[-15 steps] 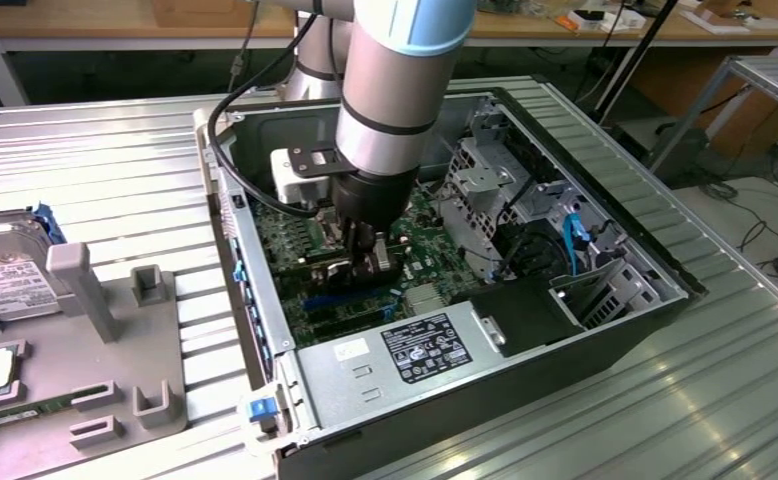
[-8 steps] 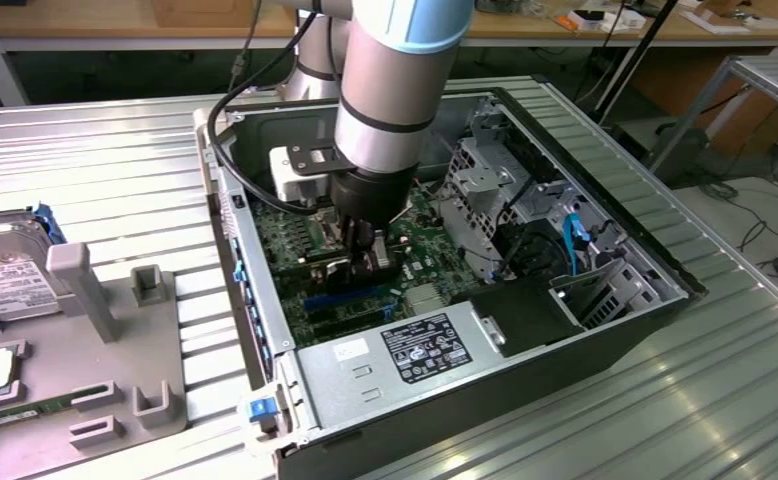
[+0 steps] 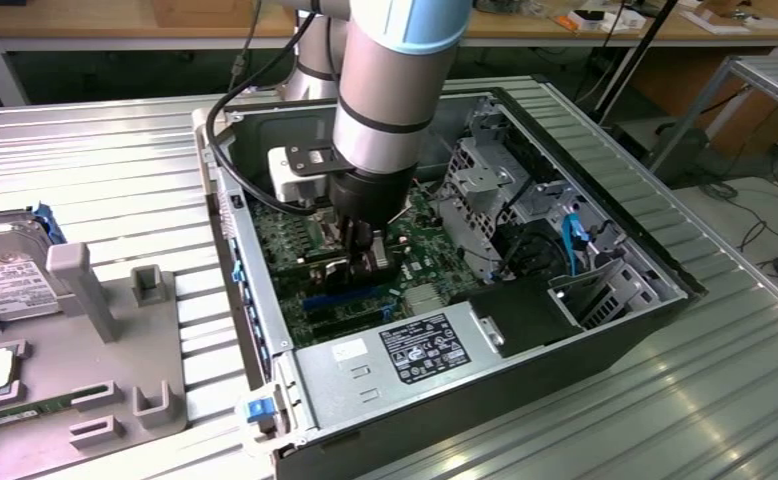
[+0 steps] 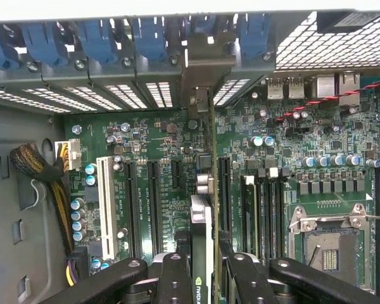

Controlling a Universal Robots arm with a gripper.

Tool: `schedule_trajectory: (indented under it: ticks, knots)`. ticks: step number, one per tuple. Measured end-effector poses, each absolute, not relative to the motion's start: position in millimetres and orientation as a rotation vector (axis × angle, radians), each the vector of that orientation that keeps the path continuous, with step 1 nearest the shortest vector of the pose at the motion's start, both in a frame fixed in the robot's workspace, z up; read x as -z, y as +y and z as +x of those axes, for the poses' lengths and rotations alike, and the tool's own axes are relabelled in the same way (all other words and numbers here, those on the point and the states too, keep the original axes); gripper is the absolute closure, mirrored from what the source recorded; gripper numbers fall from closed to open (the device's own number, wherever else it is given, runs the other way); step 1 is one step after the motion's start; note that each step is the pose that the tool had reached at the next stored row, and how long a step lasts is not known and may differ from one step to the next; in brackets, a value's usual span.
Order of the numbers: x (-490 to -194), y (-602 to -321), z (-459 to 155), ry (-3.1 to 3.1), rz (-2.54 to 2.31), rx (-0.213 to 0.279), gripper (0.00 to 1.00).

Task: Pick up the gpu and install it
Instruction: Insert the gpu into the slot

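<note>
The gpu point(image 4: 202, 218) is seen edge-on in the wrist view. It is a thin green card with a black shroud, standing upright over the motherboard point(image 4: 158, 139) between the black expansion slots. Its silver bracket end point(image 4: 200, 76) reaches the case's rear slot openings. My gripper point(image 4: 201, 275) is shut on the card, with one black finger point(image 4: 174, 278) on each side. In the exterior view the gripper point(image 3: 360, 262) is down inside the open computer case point(image 3: 362, 370), low over the motherboard point(image 3: 282, 235). Whether the card sits fully in its slot cannot be told.
A white slot point(image 4: 104, 202), the CPU socket point(image 4: 329, 234) and blue slot latches point(image 4: 101, 35) surround the card. In the exterior view a drive cage point(image 3: 489, 195) and power supply point(image 3: 409, 350) crowd the case. A hard drive point(image 3: 2, 275) and RAM stick point(image 3: 22, 410) lie on the grey fixture point(image 3: 136, 330).
</note>
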State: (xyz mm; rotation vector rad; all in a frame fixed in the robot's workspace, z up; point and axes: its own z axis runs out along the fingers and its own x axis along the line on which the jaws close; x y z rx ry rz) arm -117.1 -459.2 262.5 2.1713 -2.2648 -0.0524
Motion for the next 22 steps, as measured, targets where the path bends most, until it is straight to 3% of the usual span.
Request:
schedule_trajectory:
  ticks: [22]
  knots:
    - [-256.0, -459.2, -117.5, -2.267, 2.173, 0.048, 0.73]
